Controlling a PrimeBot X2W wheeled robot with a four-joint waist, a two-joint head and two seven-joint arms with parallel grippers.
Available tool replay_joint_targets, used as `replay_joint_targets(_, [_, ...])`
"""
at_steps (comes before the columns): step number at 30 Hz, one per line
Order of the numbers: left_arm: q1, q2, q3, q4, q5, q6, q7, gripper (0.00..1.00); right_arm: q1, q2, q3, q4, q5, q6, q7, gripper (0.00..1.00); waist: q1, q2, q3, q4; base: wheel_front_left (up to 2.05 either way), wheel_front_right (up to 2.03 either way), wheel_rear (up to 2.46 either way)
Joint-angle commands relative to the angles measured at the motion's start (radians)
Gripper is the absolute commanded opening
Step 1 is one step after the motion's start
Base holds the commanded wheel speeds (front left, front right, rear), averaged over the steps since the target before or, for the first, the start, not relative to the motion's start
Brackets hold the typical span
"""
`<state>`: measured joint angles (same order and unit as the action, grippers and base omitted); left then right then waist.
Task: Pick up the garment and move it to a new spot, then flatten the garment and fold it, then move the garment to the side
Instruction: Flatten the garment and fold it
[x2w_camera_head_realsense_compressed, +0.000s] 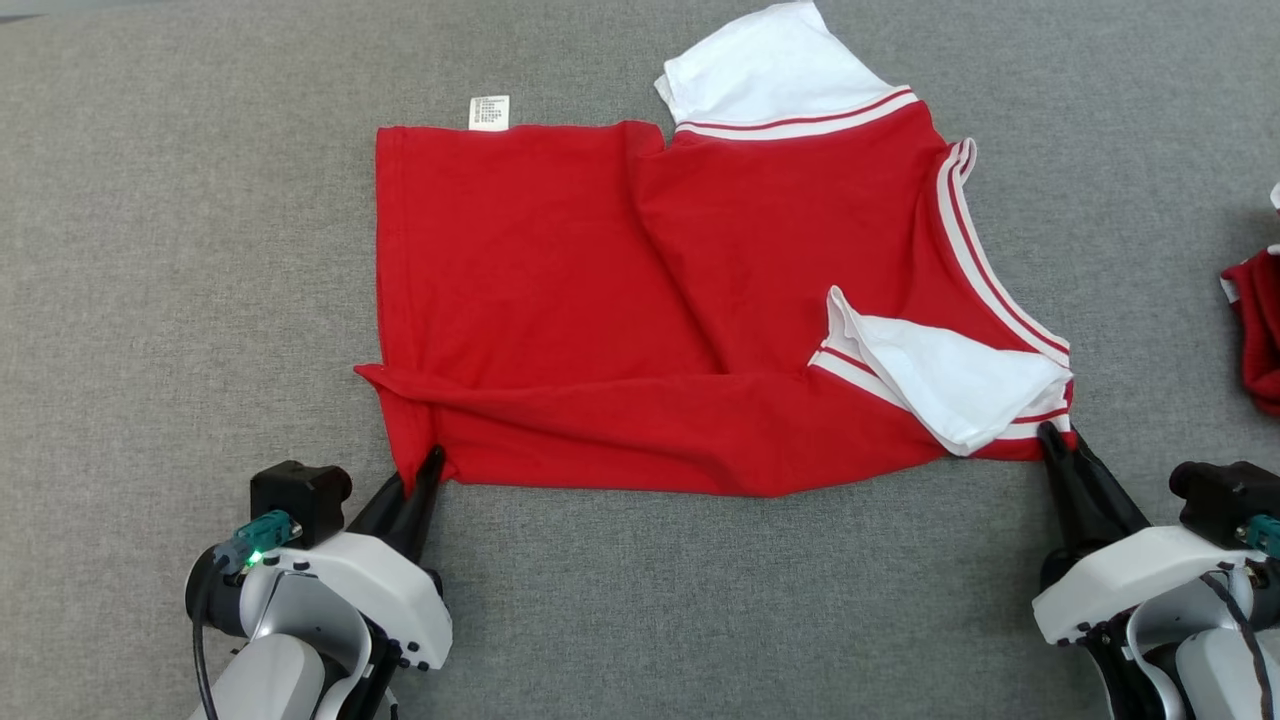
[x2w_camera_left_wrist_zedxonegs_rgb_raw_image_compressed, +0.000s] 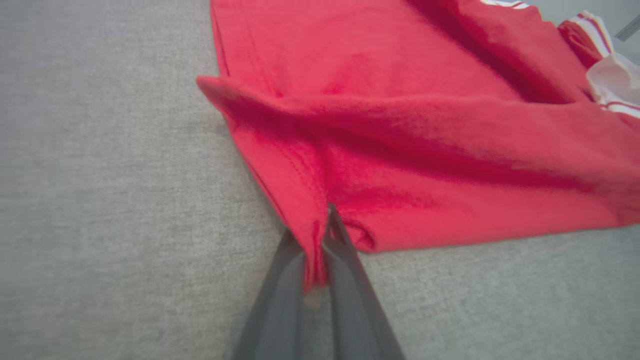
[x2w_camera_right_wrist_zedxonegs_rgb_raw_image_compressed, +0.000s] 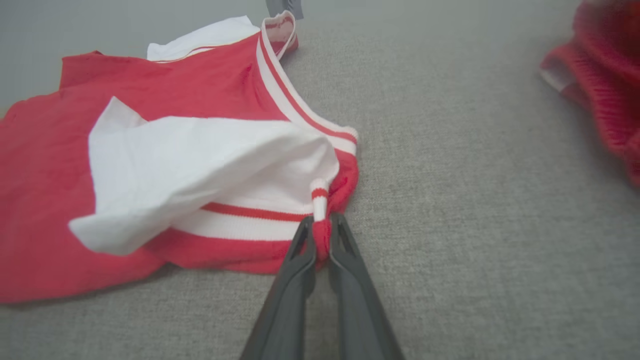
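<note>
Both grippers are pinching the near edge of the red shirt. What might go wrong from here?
1. The left gripper and right gripper each hold only a thin pinch at the near edge of the red T-shirt with white striped sleeves; it may slip out when pulled.
2. The near white sleeve lies flipped over the red body, so folding may trap creases.

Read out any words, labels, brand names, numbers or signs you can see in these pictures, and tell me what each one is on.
White tag at the far edge of the red garment: rows of small dark print, too small to read.
No other writing, logo or number can be made out on the garment or on the grey surface.
</note>
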<state>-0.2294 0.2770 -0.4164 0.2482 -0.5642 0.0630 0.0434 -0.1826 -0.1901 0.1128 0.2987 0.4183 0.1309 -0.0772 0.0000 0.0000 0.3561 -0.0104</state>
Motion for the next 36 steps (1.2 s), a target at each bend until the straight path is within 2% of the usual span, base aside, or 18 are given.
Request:
replay_joint_targets(1, [0.021,0.01,0.003,0.005,-0.007,0.008,0.001,0.0,0.001,-0.01,-0.002,-0.01,0.021,0.0,-0.006,0.0,0.0,0.0,-0.004,0.001,0.0,0.0,0.0])
replay_joint_targets(7, [0.069,0.04,0.012,-0.064,-0.029,0.009,0.026,0.0,0.047,-0.043,-0.006,-0.08,0.101,0.0,0.038,0.0,0.0,0.0,-0.024,0.007,0.0,0.0,0.0])
replay_joint_targets(14, [0.167,0.098,0.016,-0.184,-0.051,0.026,0.091,0.0,0.187,-0.094,-0.03,-0.224,0.161,0.0,0.165,0.0,0.0,0.0,-0.053,0.025,0.0,0.0,0.0])
replay_joint_targets(22, [0.257,0.135,0.026,-0.307,-0.073,0.064,0.138,0.0,0.343,-0.037,-0.089,-0.344,0.196,0.0,0.233,0.0,0.0,0.0,-0.083,0.032,0.0,0.0,0.0])
replay_joint_targets(27, [0.291,0.156,0.032,-0.335,-0.086,0.075,0.164,0.0,0.393,-0.01,-0.087,-0.38,0.2,0.0,0.265,0.0,0.0,0.0,-0.089,0.026,0.0,0.0,0.0])
replay_joint_targets(28, [0.289,0.155,0.034,-0.334,-0.085,0.079,0.162,0.07,0.39,-0.006,-0.09,-0.383,0.195,0.0,0.251,0.0,0.0,0.0,-0.089,0.025,0.0,0.0,0.0])
replay_joint_targets(29, [0.29,0.154,0.027,-0.327,-0.09,0.075,0.174,0.29,0.387,-0.001,-0.086,-0.378,0.193,0.0,0.248,0.44,0.0,0.0,-0.091,0.024,0.0,0.0,0.0])
replay_joint_targets(30, [0.285,0.154,0.026,-0.324,-0.089,0.075,0.173,0.54,0.384,0.002,-0.084,-0.372,0.187,0.0,0.241,0.92,0.0,0.0,-0.092,0.023,0.0,0.0,0.0])
replay_joint_targets(31, [0.275,0.15,0.032,-0.323,-0.087,0.08,0.166,1.0,0.377,0.006,-0.084,-0.37,0.187,0.0,0.231,1.0,0.0,0.0,-0.093,0.023,0.0,0.0,0.0])
replay_joint_targets(36, [0.251,0.142,0.04,-0.31,-0.074,0.093,0.146,1.0,0.358,0.014,-0.085,-0.358,0.163,0.0,0.186,1.0,0.0,0.0,-0.097,0.021,0.0,0.0,0.0])
